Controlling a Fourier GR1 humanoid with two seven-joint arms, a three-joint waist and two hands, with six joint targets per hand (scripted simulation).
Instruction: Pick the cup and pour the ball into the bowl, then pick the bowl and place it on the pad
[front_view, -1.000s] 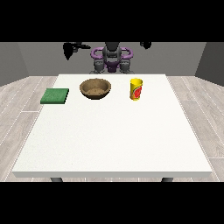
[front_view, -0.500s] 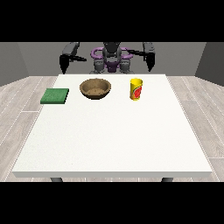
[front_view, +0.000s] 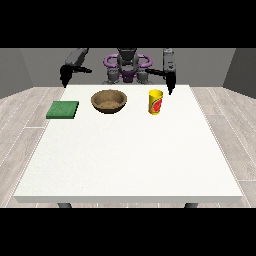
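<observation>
The brown bowl (front_view: 109, 101) stands on the white table (front_view: 130, 155) near the far edge, about midway along it; its hollow shows only its own speckled inside. The yellow cup (front_view: 156, 102) with a red mark stands upright beside it, toward the far right corner; what it holds cannot be seen. The green pad (front_view: 63, 109) lies flat by the far left corner, apart from the bowl.

Since half a second ago, both hands have dropped lower. The hand at the view's right (front_view: 170, 83) now hangs just behind the cup, pointing down, not touching it. The hand at the view's left (front_view: 64, 76) hangs beyond the far left corner. Neither has hold of anything; how their fingers lie cannot be told.
</observation>
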